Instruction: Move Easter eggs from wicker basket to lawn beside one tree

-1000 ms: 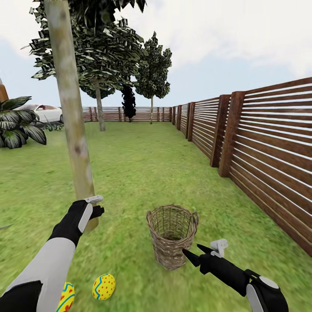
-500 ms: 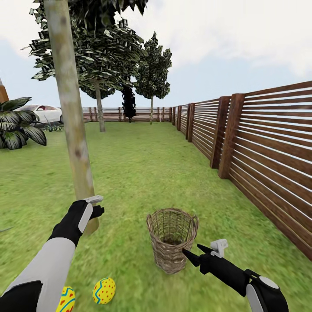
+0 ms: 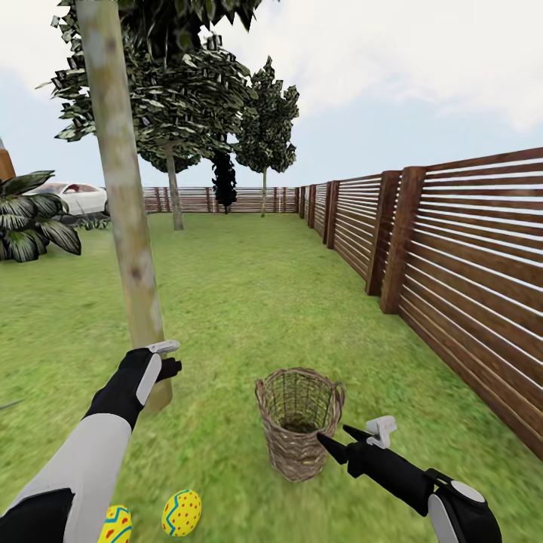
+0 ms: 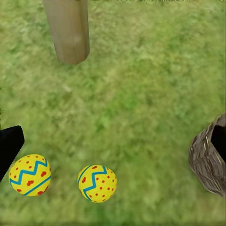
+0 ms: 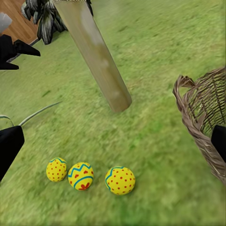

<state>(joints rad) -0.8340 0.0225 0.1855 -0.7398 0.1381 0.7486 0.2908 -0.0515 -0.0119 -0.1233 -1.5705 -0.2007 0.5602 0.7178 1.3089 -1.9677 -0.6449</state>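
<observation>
Three yellow Easter eggs (image 5: 57, 169) (image 5: 80, 175) (image 5: 120, 180) lie in a row on the lawn (image 3: 249, 302) near the foot of the pale tree trunk (image 3: 124, 226). Two of them appear in the head view (image 3: 181, 513) (image 3: 115, 526) and in the left wrist view (image 4: 30, 174) (image 4: 97, 183). The wicker basket (image 3: 300, 422) stands upright to the right of them, and no egg is visible inside it. My left gripper (image 3: 170, 360) hangs open in front of the trunk's base. My right gripper (image 3: 339, 440) is open and empty just beside the basket's near wall.
A dark brown slat fence (image 3: 452, 249) runs along the right side and across the back. More trees (image 3: 173, 181), an all-black tree (image 3: 224, 179), a spiky striped plant (image 3: 34, 215) and a white car (image 3: 79, 197) stand farther off. Open grass stretches ahead.
The whole picture has slid slightly downward, so the camera moved. Both arms keep the same pose, and the eggs and basket lie as before.
</observation>
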